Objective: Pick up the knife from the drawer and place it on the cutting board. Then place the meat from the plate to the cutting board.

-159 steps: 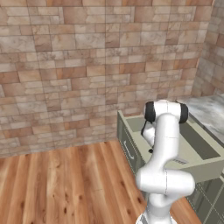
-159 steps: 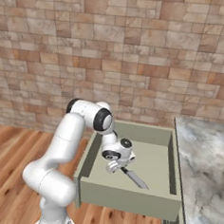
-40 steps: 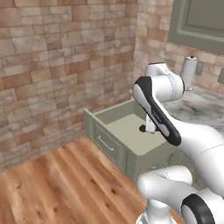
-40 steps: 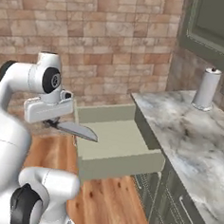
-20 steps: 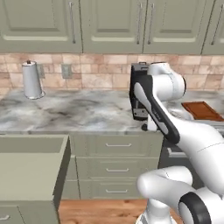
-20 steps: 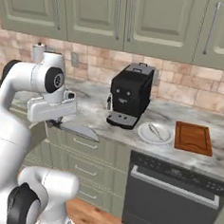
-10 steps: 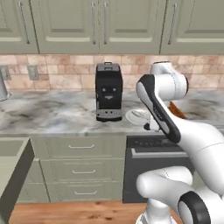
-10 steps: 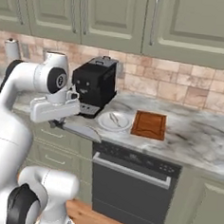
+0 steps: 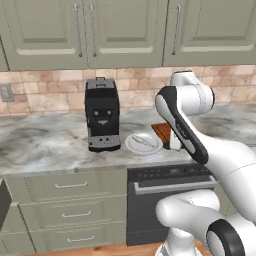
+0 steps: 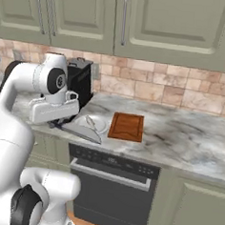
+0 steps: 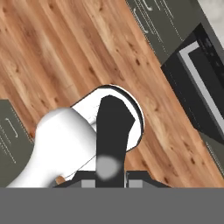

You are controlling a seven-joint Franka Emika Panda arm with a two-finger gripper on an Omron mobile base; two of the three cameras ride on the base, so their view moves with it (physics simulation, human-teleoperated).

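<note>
My gripper (image 10: 60,124) is shut on the knife, whose silver-grey blade (image 10: 83,132) sticks out level toward the right, in front of the counter edge and below the plate. In the hand view the knife's black handle (image 11: 113,131) runs up from the fingertips over the wooden floor. The white plate (image 9: 144,144) lies on the counter beside the coffee machine, with the slender grey meat (image 9: 144,141) on it. The reddish-brown cutting board (image 10: 127,126) lies just right of the plate (image 10: 100,125). A corner of the open drawer (image 9: 3,199) shows at the left edge.
A black coffee machine (image 9: 102,116) stands on the marble counter (image 10: 189,139) left of the plate. Below the counter are a dark dishwasher front (image 10: 110,191) and olive drawers (image 9: 70,205). Upper cabinets (image 10: 140,21) hang above. My own arm (image 9: 182,120) hides part of the board.
The base has turned to the right, so the whole scene shifted left and the plate and board sit nearer centre. The knife stays held in the shut gripper.
</note>
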